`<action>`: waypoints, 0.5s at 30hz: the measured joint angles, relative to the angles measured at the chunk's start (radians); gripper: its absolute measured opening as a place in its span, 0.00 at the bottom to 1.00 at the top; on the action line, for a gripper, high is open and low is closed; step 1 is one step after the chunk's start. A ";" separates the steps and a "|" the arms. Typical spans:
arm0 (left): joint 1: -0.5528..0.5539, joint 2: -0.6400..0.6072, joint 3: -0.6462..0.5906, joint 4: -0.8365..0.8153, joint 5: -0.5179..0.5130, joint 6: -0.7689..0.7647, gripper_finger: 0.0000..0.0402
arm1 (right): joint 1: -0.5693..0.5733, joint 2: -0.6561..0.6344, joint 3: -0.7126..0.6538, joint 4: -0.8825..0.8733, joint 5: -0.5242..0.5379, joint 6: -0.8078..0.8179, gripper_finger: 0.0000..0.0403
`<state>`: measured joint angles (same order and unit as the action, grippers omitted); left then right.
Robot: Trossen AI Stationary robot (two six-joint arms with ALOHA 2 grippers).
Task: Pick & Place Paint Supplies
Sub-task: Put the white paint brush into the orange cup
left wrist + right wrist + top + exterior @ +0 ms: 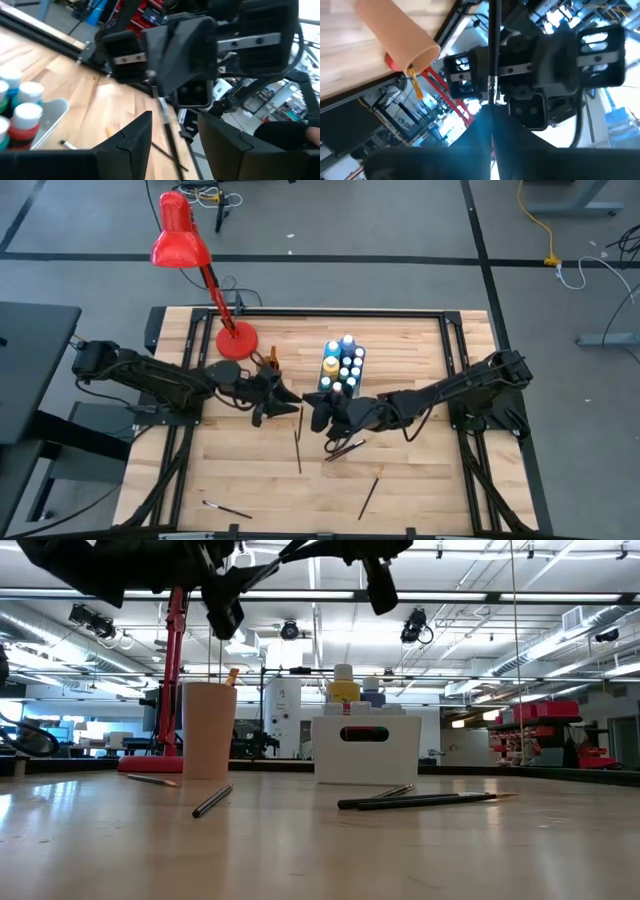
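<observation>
1. Two grippers meet above the middle of the wooden table, raised off its surface: the left gripper and the right gripper face each other, close together.
2. Right gripper is clamped shut on a thin dark brush, seen in its wrist view running straight out from between its fingers.
3. Left gripper's jaws stand apart with the brush between them; no contact with it is visible.
4. Paint bottles with white caps stand in a white bin, just behind the grippers.
5. Tan cup stands near the red lamp, with a brush in it.
6. Several more brushes lie loose on the table in front of the arms.
</observation>
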<state>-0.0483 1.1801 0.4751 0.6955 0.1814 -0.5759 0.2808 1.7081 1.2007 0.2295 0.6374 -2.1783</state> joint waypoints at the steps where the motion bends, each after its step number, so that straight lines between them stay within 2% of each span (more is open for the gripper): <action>1: 0.000 0.000 0.008 -0.005 0.009 0.000 0.42 | -0.004 0.000 0.000 0.011 0.000 -0.004 0.00; 7: 0.000 0.000 0.013 -0.013 0.022 -0.011 0.42 | -0.022 0.000 0.000 0.111 -0.021 -0.022 0.00; 15: 0.000 0.000 0.013 -0.001 0.019 -0.006 0.39 | -0.045 0.000 0.000 0.133 -0.051 -0.025 0.00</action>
<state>-0.0483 1.1801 0.4885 0.6948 0.2005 -0.5819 0.2363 1.7077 1.2007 0.3621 0.5864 -2.2032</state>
